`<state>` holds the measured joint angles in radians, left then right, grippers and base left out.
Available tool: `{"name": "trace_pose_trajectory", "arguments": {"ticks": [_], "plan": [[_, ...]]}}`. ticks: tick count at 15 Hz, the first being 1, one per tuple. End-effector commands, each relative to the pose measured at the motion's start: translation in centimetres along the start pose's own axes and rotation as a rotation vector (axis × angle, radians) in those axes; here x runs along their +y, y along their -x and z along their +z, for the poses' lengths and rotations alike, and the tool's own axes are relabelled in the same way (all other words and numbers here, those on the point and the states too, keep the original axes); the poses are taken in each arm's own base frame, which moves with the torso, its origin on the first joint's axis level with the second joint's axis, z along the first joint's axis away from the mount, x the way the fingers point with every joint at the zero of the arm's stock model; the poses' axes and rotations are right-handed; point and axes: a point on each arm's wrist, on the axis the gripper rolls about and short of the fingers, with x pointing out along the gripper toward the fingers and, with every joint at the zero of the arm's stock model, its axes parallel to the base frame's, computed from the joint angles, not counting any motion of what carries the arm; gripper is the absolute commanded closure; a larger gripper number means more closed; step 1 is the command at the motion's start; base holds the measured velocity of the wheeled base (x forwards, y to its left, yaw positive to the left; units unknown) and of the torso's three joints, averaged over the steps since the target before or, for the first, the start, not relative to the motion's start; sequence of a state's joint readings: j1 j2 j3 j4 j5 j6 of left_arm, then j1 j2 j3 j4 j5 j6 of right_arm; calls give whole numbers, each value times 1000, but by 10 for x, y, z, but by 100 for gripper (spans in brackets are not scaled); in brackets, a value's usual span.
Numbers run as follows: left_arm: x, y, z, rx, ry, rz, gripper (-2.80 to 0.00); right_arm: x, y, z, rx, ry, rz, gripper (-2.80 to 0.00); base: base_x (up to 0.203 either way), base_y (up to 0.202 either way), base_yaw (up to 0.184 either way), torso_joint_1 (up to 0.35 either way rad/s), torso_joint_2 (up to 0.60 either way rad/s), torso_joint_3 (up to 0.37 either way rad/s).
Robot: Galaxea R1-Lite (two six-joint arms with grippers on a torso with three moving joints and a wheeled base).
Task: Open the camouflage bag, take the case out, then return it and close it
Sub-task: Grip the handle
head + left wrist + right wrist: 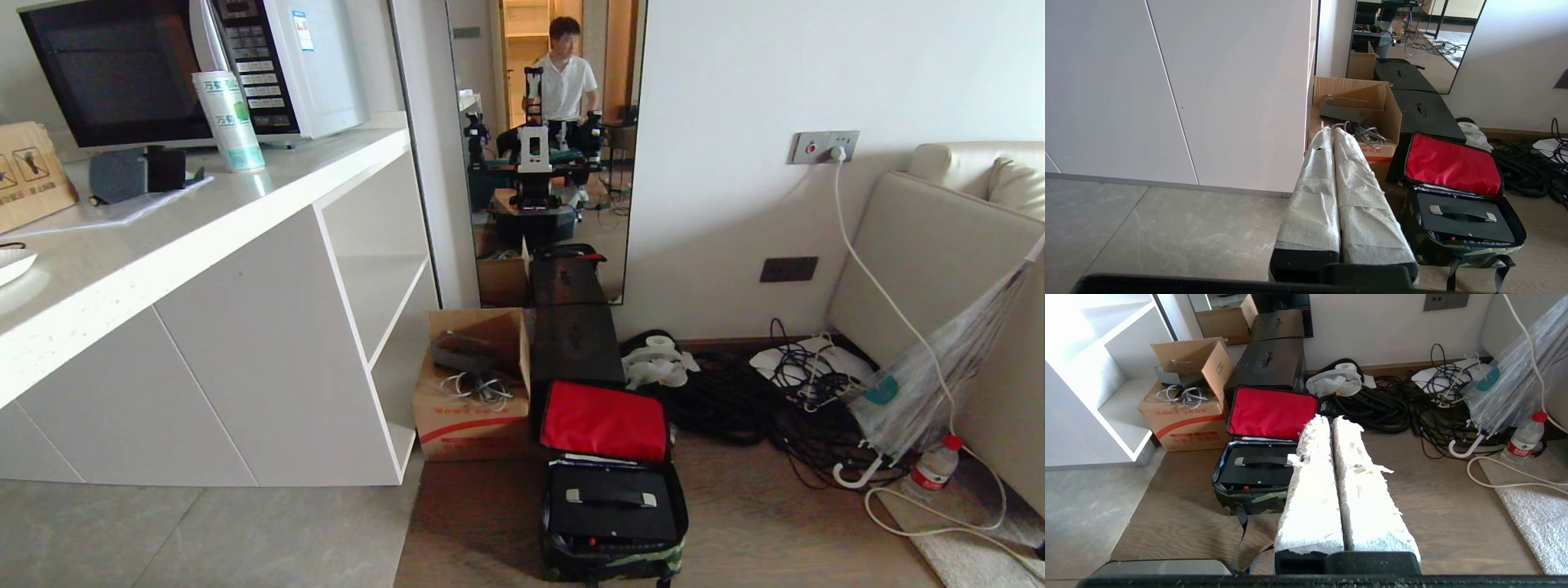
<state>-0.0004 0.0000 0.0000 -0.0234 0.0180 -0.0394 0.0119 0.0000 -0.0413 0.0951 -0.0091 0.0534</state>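
The camouflage bag (629,562) lies open on the wood floor, its red-lined lid (604,420) propped back against a tall black box. The flat black case (612,518) rests inside it, handle (611,496) facing up. Neither arm shows in the head view. In the left wrist view my left gripper (1333,131) hangs shut and empty to the left of the bag (1470,253) and case (1466,224). In the right wrist view my right gripper (1329,419) is shut and empty, to the right of the bag (1249,498) and case (1257,475). Both sets of fingers are wrapped in white.
A cardboard box (469,408) with cords sits left of the bag, against the white cabinet (245,351). The tall black box (575,343) stands behind it. Cable coils (735,400), an umbrella (931,384), a water bottle (931,469) and a sofa lie right. A mirror reflects a person (563,73).
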Motion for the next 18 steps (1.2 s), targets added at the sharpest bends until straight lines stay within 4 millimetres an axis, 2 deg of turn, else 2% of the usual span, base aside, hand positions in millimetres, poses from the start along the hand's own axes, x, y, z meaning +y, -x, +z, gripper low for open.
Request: {"name": "trace_pose_trajectory", "arguments": {"ticks": [1, 18], "plan": [[0, -1, -2, 8, 0, 1, 0, 0, 0, 0, 1, 0, 0, 0, 0, 0, 0, 0, 0, 0], [0, -1, -2, 8, 0, 1, 0, 0, 0, 0, 1, 0, 0, 0, 0, 0, 0, 0, 0, 0]]}}
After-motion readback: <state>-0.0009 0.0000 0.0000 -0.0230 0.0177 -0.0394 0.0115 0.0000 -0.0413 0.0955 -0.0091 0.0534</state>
